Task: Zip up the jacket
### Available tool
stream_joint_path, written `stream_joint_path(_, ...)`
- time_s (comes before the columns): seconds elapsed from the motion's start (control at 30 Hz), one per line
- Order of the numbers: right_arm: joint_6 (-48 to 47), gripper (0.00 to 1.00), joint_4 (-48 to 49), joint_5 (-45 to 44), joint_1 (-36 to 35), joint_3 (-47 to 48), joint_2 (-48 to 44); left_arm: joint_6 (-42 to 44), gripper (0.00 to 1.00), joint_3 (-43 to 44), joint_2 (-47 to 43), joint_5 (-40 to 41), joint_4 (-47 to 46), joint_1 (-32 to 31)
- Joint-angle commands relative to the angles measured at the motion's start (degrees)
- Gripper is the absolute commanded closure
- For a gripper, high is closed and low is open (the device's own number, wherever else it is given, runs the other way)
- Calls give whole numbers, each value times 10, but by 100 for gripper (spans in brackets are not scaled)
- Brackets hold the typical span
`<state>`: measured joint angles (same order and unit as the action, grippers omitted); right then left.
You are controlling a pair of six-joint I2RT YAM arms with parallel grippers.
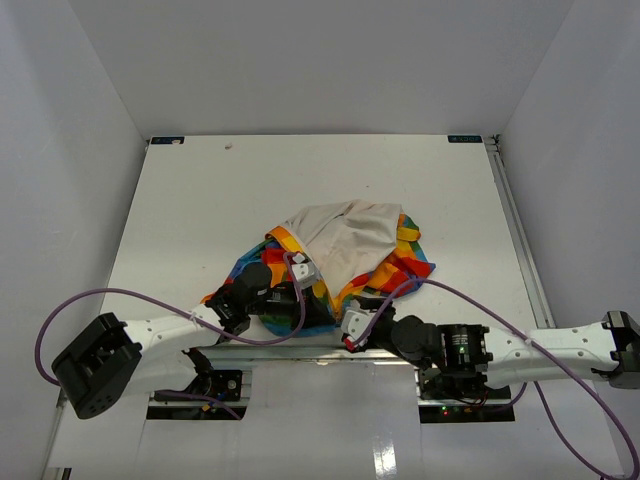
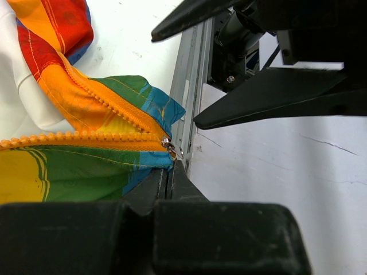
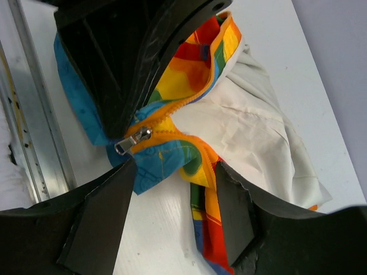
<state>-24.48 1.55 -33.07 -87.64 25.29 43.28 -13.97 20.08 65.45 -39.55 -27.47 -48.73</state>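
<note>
Pinching jacket (image 2: 74,172), left hand (image 2: 167,176) closed

Left claw (image 2: 168,177) pinched closed, right claw (image 3: 176,167) spread apart, both arms bent inward.

jacket (image 1: 350,240) on table (image 1: 200,200) by near edge; hem between left gripper (image 2: 168,179) and right gripper (image 3: 175,166).

Jacket (image 1: 350,250): crumpled heap, centre, toward near side. Outside in rainbow blocks of red, orange, yellow, green, blue. Cream lining (image 1: 345,235) turned up on far part. Unzipped: 2 rows of orange zipper teeth (image 2: 74,137) meet at metal slider (image 3: 133,139) by near blue hem corner.
</note>
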Motion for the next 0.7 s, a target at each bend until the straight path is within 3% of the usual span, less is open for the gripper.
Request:
stream_joint_path(0.0,-28,36,30,-62,-37,-16,5,-9,100,-3,-9,-20,-24,1)
stream_joint_path(0.2,-68,39,94,-94,-76,-50,0,-8,100,-1,-5,-19,-20,1)
stream_joint_path(0.67,-130,40,215,-80,-82,-69,55,-15,100,-3,-9,-29,-27,1)
